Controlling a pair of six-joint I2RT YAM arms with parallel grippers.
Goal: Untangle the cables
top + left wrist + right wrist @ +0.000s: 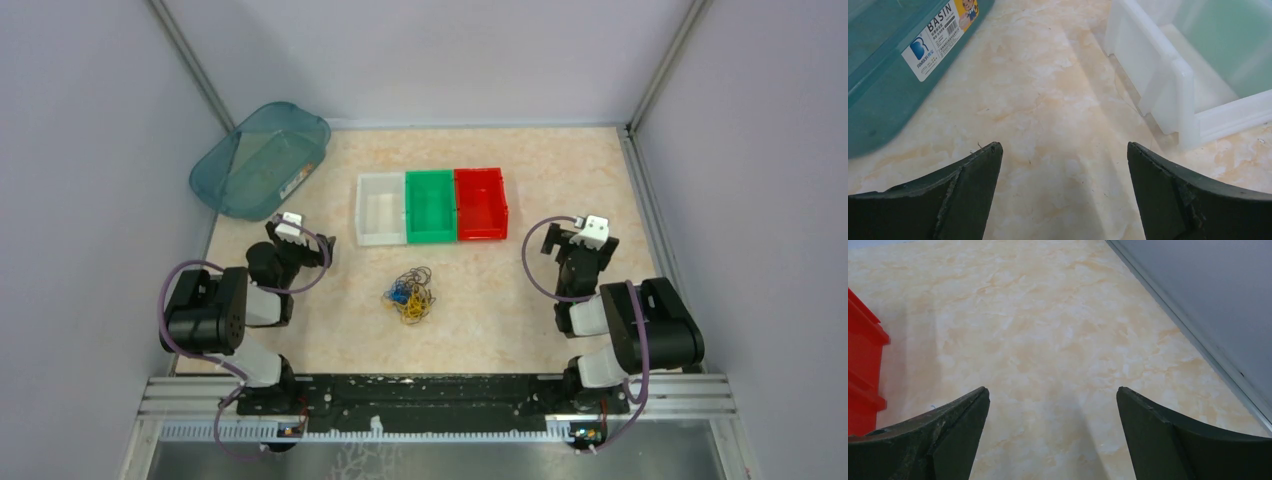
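Note:
The cables (410, 294) lie in one small tangled heap of blue, yellow and dark curly strands on the marbled table (480, 290), in front of the three bins. My left gripper (296, 224) hovers to the heap's left, near the teal basin, and is open with only bare table between its fingers (973, 190). My right gripper (592, 226) hangs to the heap's right, near the red bin, also open and empty. Neither wrist view shows the cables.
A white bin (381, 208), a green bin (430, 205) and a red bin (480, 203) stand in a row behind the heap. A teal plastic basin (262, 160) leans at the back left. Grey walls close in the table on three sides.

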